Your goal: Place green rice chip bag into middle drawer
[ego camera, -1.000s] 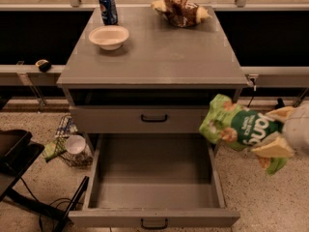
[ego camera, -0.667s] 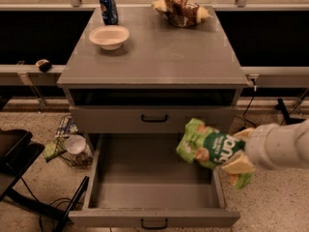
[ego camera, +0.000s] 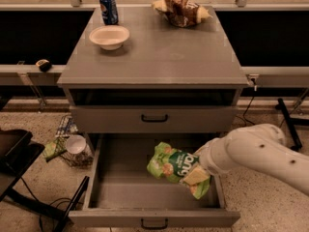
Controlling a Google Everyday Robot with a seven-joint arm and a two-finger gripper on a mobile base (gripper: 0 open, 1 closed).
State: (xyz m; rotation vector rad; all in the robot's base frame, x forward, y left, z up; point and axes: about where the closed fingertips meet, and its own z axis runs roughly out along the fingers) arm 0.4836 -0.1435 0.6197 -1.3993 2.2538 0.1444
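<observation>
The tool (ego camera: 198, 174) grips the bag (ego camera: 170, 163) by one end, holding it low over the open drawer (ego camera: 120, 193) so a release should land it inside.

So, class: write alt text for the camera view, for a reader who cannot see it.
The gripper holds the green rice chip bag over the open middle drawer of a grey cabinet; a bowl, a blue can and a brown snack bag sit on top.

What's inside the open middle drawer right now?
Only the light-green puffy snack bag, held by the gripper over the bare floor of the wide grey drawer. Floor beneath the bag is hidden.
</observation>
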